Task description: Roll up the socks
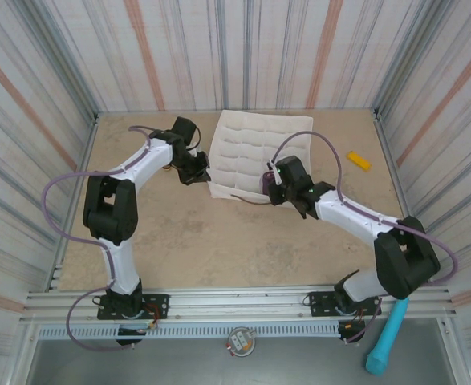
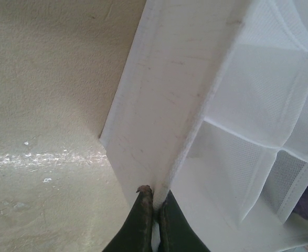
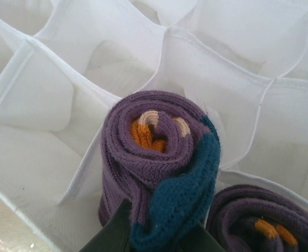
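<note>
At near edge of tray (image 3: pixel 64 68): right gripper (image 3: pixel 156 233) pinched rolled sock (image 3: pixel 154 157), standing on end. Second rolled sock (image 3: pixel 264 226) sat just beside. Left gripper (image 2: pixel 154 198) fingers pressed together on tray side. Looked like putting-away step. Next: push sock down, then let go.

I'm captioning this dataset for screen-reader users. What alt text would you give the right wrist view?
A rolled purple sock, teal heel outside and orange toe at its core, is gripped between the dark fingers of the right hand at the open compartments of a white fabric tray. A second rolled sock sits in the compartment at lower right.
</note>
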